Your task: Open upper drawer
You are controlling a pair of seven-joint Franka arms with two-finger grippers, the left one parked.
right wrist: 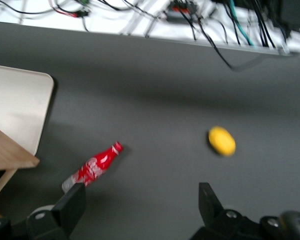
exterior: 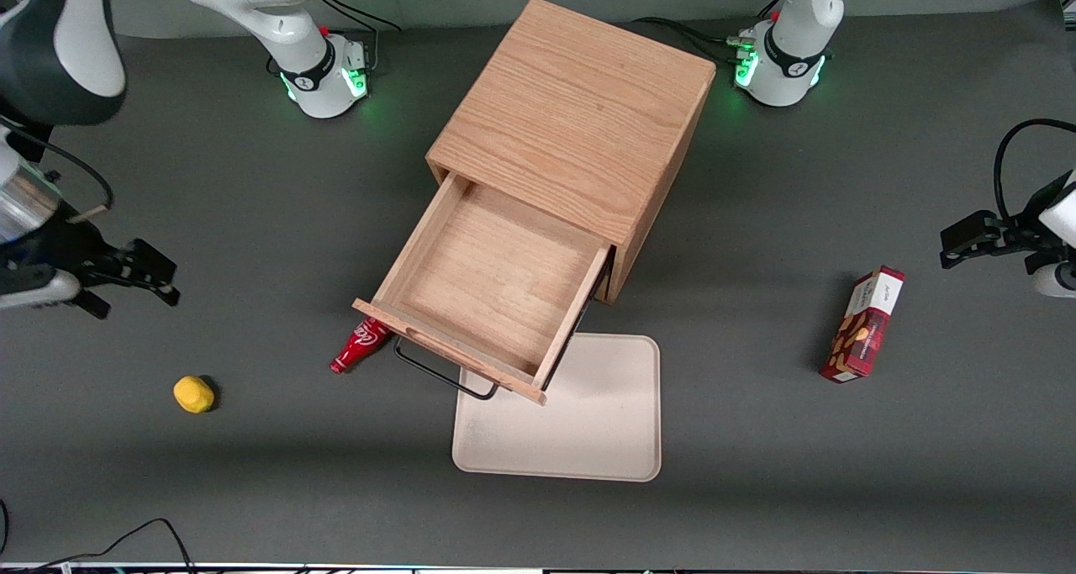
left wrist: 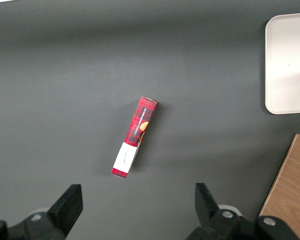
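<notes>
Since the upper drawer juts well out of the cabinet in the front view, its shallow tray bare and its black wire handle hanging over the near edge of the beige tray, the opening looks done. The gripper hangs well away from the cabinet, toward the working arm's end of the table, probably to leave the drawer alone. A red bottle lies on the table, partly under the drawer's front panel; a yellow ball sits farther from the cabinet, nearer the gripper. A red snack box lies toward the parked arm's end.

From the left wrist, the snack box lies flat on the table, apart from the beige tray and a corner of the cabinet.

From the right wrist, the gripper has its fingers spread wide and grasps nothing. Past them lie the bottle and ball, with the drawer's front corner over the beige tray.
</notes>
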